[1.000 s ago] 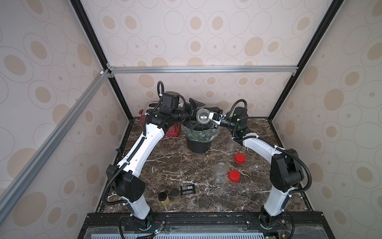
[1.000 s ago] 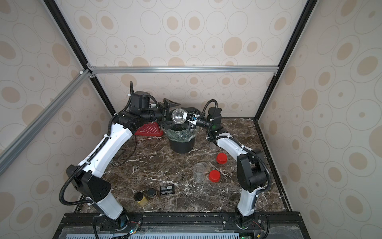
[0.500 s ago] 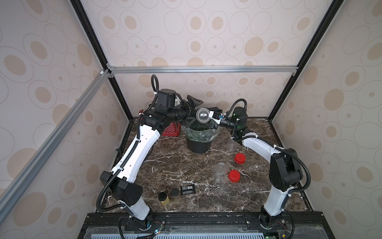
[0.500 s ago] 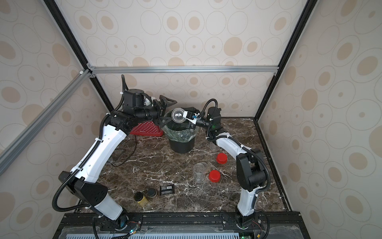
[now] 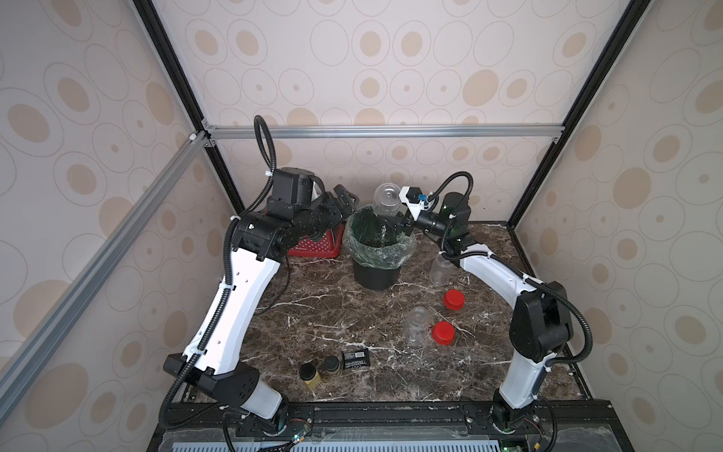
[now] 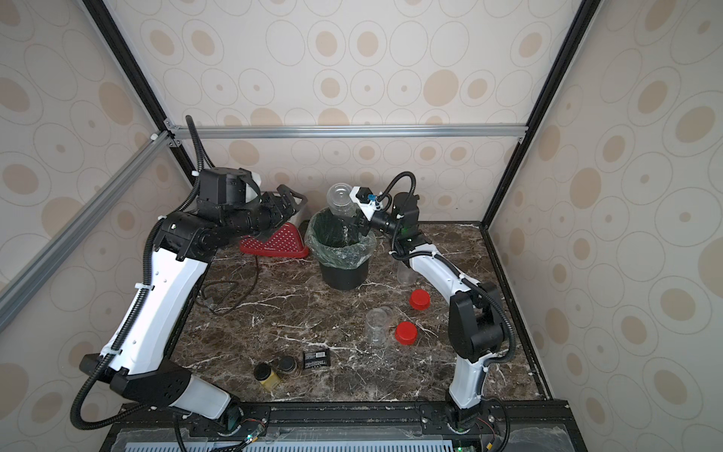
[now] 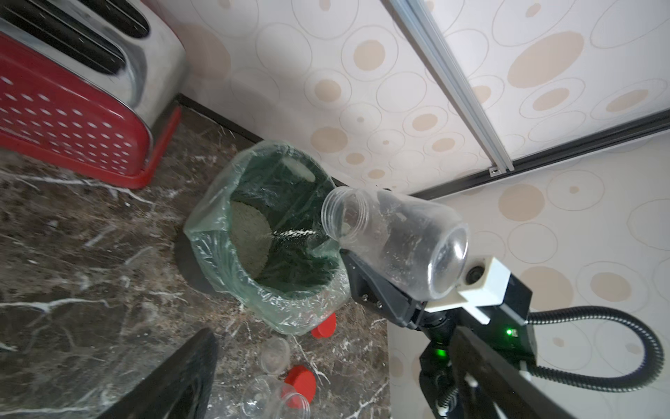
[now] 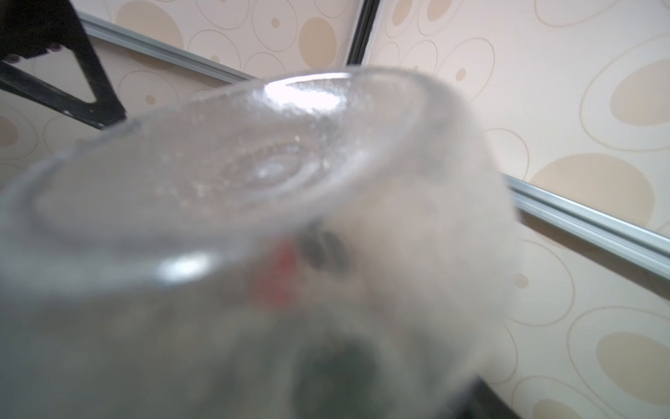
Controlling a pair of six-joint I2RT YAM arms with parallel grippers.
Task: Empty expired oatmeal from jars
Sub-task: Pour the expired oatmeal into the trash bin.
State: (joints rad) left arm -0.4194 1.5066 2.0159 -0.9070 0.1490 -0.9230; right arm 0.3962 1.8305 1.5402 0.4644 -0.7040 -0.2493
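Clear plastic jar, neck tipped down, is clamped in the right gripper above the green-bagged black bin at twelve o'clock on the marble table so its pale oatmeal flakes land inside, while the left gripper hangs wide open, empty, at the bin's ten o'clock.

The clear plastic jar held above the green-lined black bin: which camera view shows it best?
The left wrist view: the clear plastic jar shows whole, mouth to base. In both top views the jar is small. The right wrist view shows only its blurred base.
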